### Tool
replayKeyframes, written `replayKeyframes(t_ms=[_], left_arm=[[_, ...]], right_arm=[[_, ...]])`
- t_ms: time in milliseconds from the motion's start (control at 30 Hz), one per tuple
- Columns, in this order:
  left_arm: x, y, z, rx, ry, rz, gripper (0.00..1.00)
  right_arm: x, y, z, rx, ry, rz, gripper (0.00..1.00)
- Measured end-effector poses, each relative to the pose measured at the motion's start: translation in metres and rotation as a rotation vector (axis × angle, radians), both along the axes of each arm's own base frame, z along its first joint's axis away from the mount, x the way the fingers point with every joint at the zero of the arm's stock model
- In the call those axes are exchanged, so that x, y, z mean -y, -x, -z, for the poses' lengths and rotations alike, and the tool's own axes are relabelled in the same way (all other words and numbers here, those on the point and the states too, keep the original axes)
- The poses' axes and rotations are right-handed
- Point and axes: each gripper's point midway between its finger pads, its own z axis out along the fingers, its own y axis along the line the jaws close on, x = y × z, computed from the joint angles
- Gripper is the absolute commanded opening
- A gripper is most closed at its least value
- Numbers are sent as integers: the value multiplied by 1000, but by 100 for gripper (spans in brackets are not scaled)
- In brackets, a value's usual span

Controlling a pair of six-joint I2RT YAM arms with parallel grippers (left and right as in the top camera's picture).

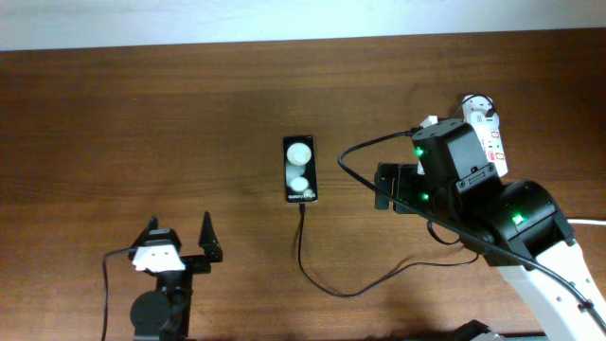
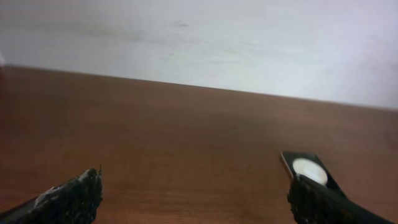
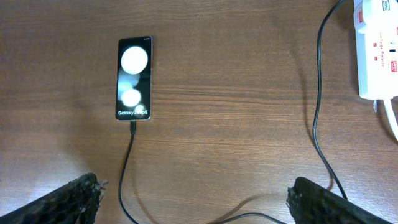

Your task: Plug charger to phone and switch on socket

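The black phone (image 1: 300,169) lies flat mid-table, with two white circles on its face. It also shows in the right wrist view (image 3: 134,78) and, partly behind a finger, in the left wrist view (image 2: 308,168). The thin black charger cable (image 1: 312,275) has its tip in the phone's near end (image 3: 132,127). It loops right and runs up beside the socket (image 3: 317,93). The white socket strip (image 1: 490,140) lies at the right, partly under my right arm, and shows in the right wrist view (image 3: 376,50). My right gripper (image 1: 386,187) (image 3: 193,199) is open and empty above the cable. My left gripper (image 1: 180,242) (image 2: 196,199) is open and empty.
A thick white cord (image 3: 392,118) trails from the socket's near end. A white lump (image 1: 478,104) sits at the socket's far end, possibly the plug adapter. The robot's thicker black cable (image 1: 379,147) arcs over the right wrist. A pale wall (image 2: 199,37) bounds the table's far edge.
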Motion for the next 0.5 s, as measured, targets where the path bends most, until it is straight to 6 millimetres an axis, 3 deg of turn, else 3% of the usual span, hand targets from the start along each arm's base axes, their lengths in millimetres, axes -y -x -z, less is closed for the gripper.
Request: replayKeyframes(t_ms=[133,200,267,333,400,433,467,500], left_arm=[[10,0,0,1,-91,66,99],[11,0,1,1,-100,70,99],[11,0,1,1,-104,70,99],[11,0,0,1,-104,71,99],[11,0,1,1,-107,75,99],[12,0,0,2,-107,77,99],[12,0,1,1,-106,78,99],[12,0,1,1,-106,78,99]], right_arm=[[3,-1,0,8,17,6,38],[5,-2,-1,13,28,14,27],[11,-4,-2,26,54,32,23],[13,-12,-27,92,45,53,16],[28,-16,-68,171,17,110,11],[42,-14,-86,198,11,153,9],[72,-15,-112,243,3,254,9],[89,-15,-127,276,1,317,9]])
